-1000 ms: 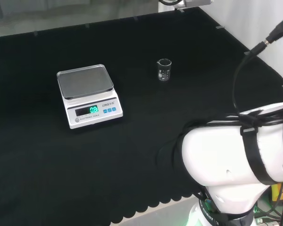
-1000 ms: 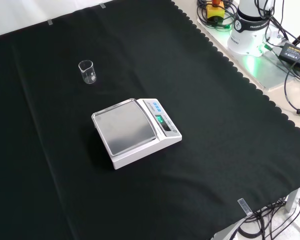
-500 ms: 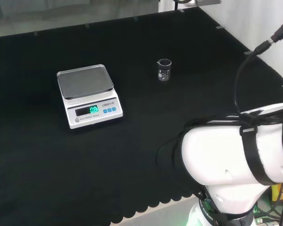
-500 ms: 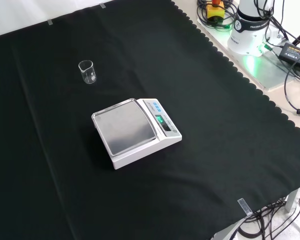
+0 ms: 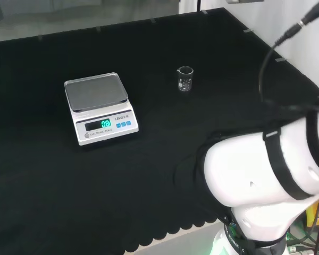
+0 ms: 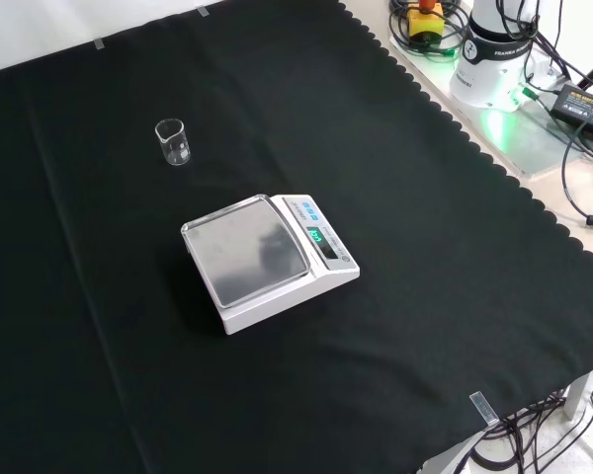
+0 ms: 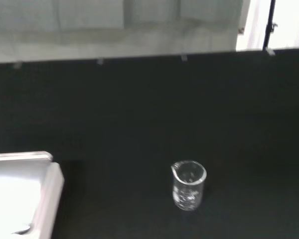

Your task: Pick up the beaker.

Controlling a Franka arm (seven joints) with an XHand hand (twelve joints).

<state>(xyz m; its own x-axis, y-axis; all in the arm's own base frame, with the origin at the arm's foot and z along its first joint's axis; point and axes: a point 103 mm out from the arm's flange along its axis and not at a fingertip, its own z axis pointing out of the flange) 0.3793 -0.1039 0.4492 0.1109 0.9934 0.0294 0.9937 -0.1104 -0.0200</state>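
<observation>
so basically nothing's done yet on this one. the beaker (image 5: 185,78) is a small clear glass one with printed markings, standing upright on the black cloth of the worktop (image 5: 165,138), a bit above and right of centre in the head view. in the front view the beaker (image 6: 174,141) sits in the upper left of the frame, and in the wrist view the beaker (image 7: 188,185) is lower centre with its pour lip visible. it looks empty as far as i can tell, but clear glass, so no promises.

nothing is touching it. the digital scale (image 5: 100,108) is well apart from it, left of centre in the head view and mid-frame in the front view, pan bare, display lit.

the hand: can't tell its state, so i won't guess whether it's spread or curled. it has hold of nothing that i can see, since the beaker stands alone on the cloth.

so my read: the whole job's left, meaning approach, close round the beaker, lift.
</observation>
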